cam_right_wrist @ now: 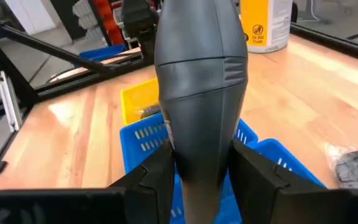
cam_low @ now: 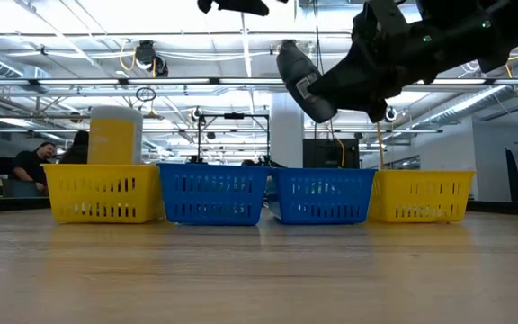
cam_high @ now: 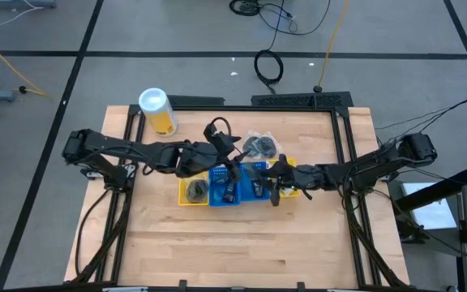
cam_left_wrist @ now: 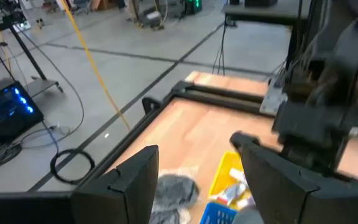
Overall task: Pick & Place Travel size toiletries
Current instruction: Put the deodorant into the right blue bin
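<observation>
Behind the wooden table point(cam_high: 242, 243) stood a workshop. Your right gripper point(cam_right_wrist: 201, 165) clenched a dark grey oval piece point(cam_right_wrist: 199, 93) between its fingers, above the blue bins point(cam_low: 322, 195). Your left gripper point(cam_left_wrist: 197, 180) hung released over the bins.

Bins mid-table, as I see it.
Four bins point(cam_high: 237, 185) stand side by side on the table point(cam_high: 242, 243); canister point(cam_high: 158, 110) behind, left.
</observation>
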### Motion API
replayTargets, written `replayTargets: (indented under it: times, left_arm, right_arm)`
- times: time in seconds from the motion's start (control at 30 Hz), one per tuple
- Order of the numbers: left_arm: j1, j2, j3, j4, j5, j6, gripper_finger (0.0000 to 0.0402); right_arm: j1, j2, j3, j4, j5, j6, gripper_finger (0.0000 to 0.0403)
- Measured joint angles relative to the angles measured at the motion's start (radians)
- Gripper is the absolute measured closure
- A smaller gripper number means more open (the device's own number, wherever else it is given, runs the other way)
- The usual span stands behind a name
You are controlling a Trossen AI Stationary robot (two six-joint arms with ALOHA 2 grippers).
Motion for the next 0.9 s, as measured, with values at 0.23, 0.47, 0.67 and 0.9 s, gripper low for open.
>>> replayTargets:
  times: [0.23, 0.47, 0.67, 0.9]
  left_arm:
    - [0.02, 0.002, 0.0, -0.027, -0.005, -0.028, 0.0174]
    - [0.024, 0.002, 0.0, -0.028, -0.005, -0.028, 0.0174]
    - [0.024, 0.002, 0.0, -0.028, -0.005, -0.028, 0.0174]
    - [0.024, 0.002, 0.0, -0.028, -0.005, -0.028, 0.0174]
  right_arm:
    - [0.031, 0.001, 0.001, -0.049, 0.002, 0.029, 0.0285]
    - [0.046, 0.001, 0.001, -0.105, 0.005, 0.044, 0.0285]
    - [0.046, 0.014, 0.001, -0.114, 0.007, 0.044, 0.0285]
    - [0.031, 0.074, 0.001, -0.094, 0.008, 0.075, 0.0218]
